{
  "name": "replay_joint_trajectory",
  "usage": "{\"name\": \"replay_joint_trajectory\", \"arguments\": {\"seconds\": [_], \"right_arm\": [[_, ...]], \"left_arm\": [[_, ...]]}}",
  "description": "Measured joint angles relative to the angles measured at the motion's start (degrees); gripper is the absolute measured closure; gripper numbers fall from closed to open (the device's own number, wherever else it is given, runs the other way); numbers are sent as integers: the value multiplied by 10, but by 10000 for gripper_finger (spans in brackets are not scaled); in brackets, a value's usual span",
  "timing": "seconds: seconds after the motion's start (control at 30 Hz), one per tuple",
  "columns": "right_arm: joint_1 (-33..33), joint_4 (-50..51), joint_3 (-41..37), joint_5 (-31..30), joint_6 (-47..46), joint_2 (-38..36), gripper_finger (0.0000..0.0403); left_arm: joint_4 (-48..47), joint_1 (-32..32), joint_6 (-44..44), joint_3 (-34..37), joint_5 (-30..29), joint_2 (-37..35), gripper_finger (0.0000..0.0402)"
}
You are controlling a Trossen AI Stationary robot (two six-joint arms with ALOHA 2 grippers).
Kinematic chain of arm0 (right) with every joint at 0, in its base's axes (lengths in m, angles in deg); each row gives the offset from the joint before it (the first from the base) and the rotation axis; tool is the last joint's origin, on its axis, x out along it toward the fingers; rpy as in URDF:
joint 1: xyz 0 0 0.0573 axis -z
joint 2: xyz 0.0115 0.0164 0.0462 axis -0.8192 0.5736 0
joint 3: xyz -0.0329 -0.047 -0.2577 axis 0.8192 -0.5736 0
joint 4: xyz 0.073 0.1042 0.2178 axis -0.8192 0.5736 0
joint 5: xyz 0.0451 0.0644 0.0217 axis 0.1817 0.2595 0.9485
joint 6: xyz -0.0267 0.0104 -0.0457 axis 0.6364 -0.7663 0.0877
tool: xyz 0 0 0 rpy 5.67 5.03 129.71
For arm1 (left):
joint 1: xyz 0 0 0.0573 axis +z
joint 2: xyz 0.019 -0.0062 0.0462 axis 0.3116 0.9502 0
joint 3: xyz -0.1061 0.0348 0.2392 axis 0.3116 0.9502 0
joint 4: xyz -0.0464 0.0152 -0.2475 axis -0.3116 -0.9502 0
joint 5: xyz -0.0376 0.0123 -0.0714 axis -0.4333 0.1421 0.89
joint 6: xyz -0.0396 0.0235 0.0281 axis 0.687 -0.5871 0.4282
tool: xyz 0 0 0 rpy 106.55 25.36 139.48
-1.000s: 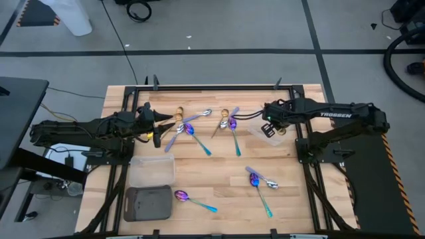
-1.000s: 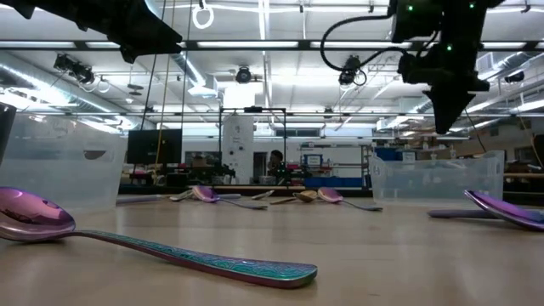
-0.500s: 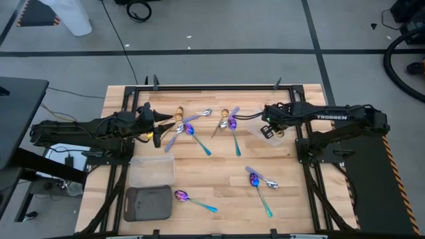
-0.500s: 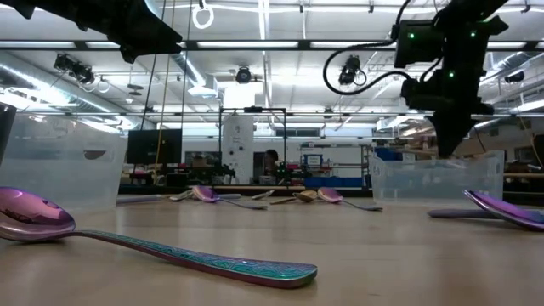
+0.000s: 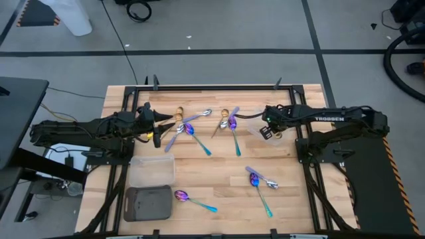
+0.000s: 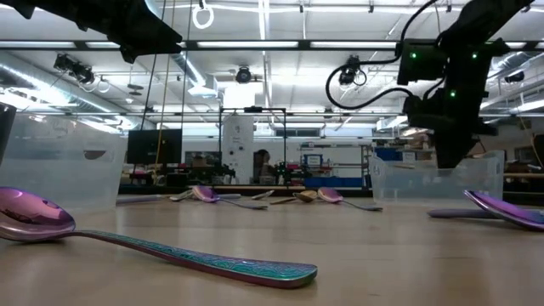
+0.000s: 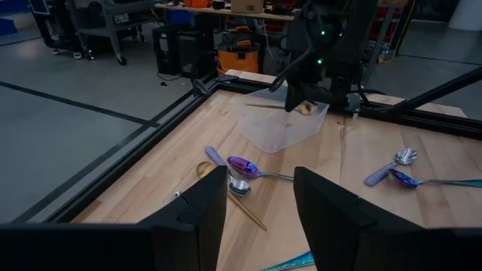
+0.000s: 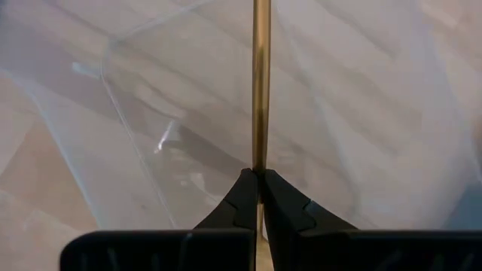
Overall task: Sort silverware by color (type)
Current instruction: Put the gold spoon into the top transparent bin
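Right tool (image 8: 258, 197) pinches a gold utensil (image 8: 260, 83) over the clear tray (image 8: 354, 105), arm stretched across the desk (image 5: 219, 192); left tool (image 7: 260, 207) hovers spread.

There is one wooden table (image 5: 219, 172). Two dark arms reach over it, a left arm (image 5: 80, 129) and a right arm (image 5: 339, 119). There are two clear trays (image 5: 153, 169) and one dark grey tray (image 5: 147, 202). There are four purple-blue spoons (image 5: 180, 196) with teal handles. There are about four silver spoons (image 5: 207, 113) with pale purple handles. Three gold spoons (image 5: 178, 111) can be made out, but they are small and hard to count
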Motion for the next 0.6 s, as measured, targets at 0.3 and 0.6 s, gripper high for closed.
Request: {"name": "replay_joint_trajectory", "arguments": {"seconds": [0.3, 0.6], "right_arm": [[23, -73, -42, 29, 8, 0, 388], [43, -109, -51, 56, 13, 33, 388]], "left_arm": [[0, 0, 0, 0, 0, 0, 240], [0, 0, 0, 0, 0, 0, 240]]}}
